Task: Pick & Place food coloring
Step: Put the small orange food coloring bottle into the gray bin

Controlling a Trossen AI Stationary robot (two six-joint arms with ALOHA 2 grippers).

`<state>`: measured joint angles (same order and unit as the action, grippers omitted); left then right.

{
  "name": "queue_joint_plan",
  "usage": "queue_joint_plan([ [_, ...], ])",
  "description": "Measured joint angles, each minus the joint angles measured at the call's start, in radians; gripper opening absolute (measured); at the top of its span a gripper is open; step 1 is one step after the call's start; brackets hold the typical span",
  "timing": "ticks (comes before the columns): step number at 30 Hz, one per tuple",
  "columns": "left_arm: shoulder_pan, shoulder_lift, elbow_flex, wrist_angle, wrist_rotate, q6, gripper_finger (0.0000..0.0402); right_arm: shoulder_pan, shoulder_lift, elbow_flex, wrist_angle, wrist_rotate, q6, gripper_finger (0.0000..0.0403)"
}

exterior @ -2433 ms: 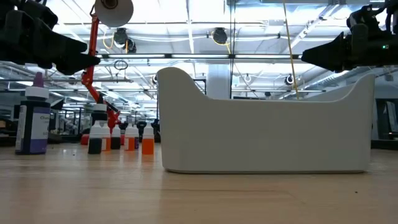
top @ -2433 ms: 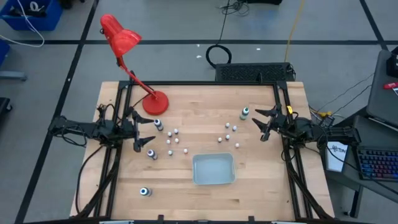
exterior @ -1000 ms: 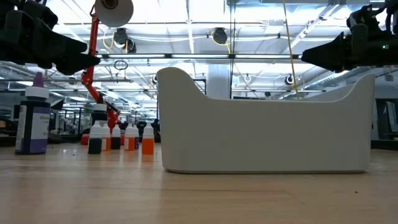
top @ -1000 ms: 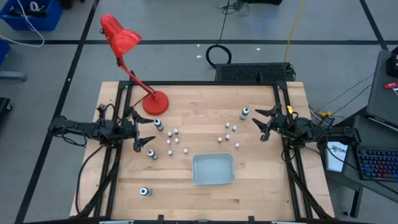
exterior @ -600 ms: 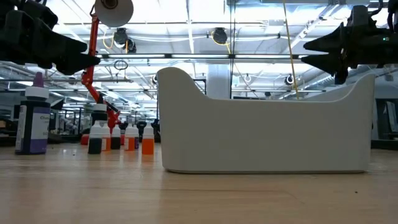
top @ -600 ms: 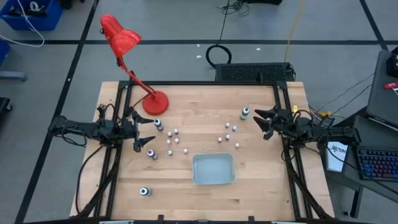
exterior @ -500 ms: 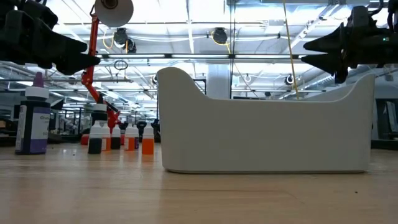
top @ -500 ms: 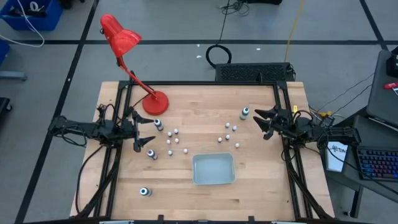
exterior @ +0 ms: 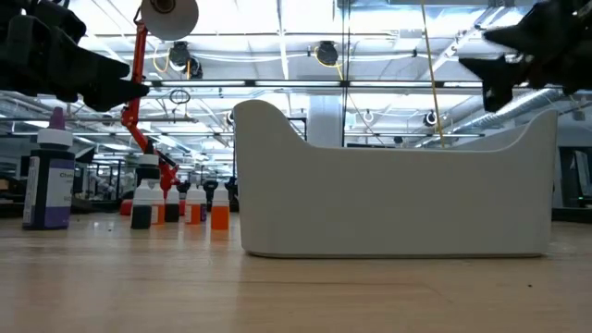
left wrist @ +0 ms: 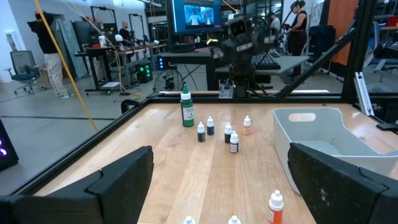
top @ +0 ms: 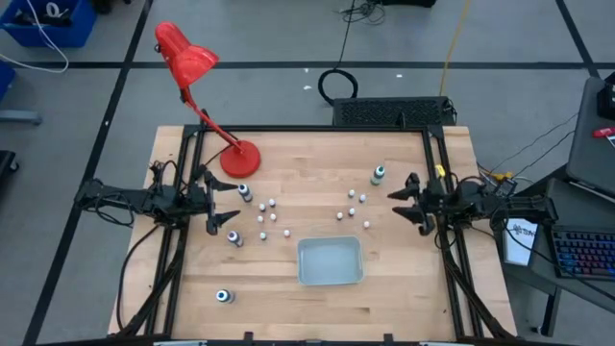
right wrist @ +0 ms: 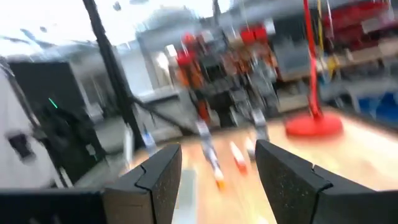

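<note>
Wood desk: you see pale planks inside a black frame, with one arm at each side edge.
Left gripper: you find it at the desk's left edge, held above the surface; its fingers stand wide apart and hold nothing.
Red lamp: its round base sits near the desk's far left corner, and its head hangs out beyond the far edge.
Left bottles: you see two dark-bodied bottles just beside the left gripper and a third alone near the front left corner.
Left vials: a loose cluster of tiny white-topped vials stands left of the desk's centre, near the left gripper.
Tray: the pale blue-grey tray sits near the middle of the front edge, with no bottle visible inside.
Right vials: a second small cluster stands right of centre, between the tray and the green bottle.
Green bottle: it stands upright toward the far right, apart from the right gripper.
Right gripper: you find it at the desk's right edge, raised above the surface; its fingers are spread and grip nothing.
</note>
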<state>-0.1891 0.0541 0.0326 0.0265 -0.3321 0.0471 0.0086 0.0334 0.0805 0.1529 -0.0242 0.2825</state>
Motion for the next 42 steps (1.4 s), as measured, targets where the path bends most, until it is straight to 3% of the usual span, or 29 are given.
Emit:
queue_joint_plan([
  [5,0.0,0.0,0.0,0.0,0.0,0.0,0.0365,0.029,0.188,0.106,-0.15,0.137,0.002,0.0196],
  [13,0.0,0.0,0.0,0.0,0.0,0.0,0.0365,0.168,0.804,0.46,-0.573,0.265,0.08,0.0196],
  [19,0.0,0.0,0.0,0.0,0.0,0.0,0.0365,0.246,1.13,0.549,-0.564,0.319,0.104,0.0196],
  [24,0.0,0.0,0.0,0.0,0.0,0.0,0.0365,0.255,1.198,0.551,-0.555,0.394,0.107,0.0196],
  [42,0.0,0.0,0.0,0.0,0.0,0.0,0.0365,0.255,1.202,0.426,-0.341,0.389,0.151,0.0196],
])
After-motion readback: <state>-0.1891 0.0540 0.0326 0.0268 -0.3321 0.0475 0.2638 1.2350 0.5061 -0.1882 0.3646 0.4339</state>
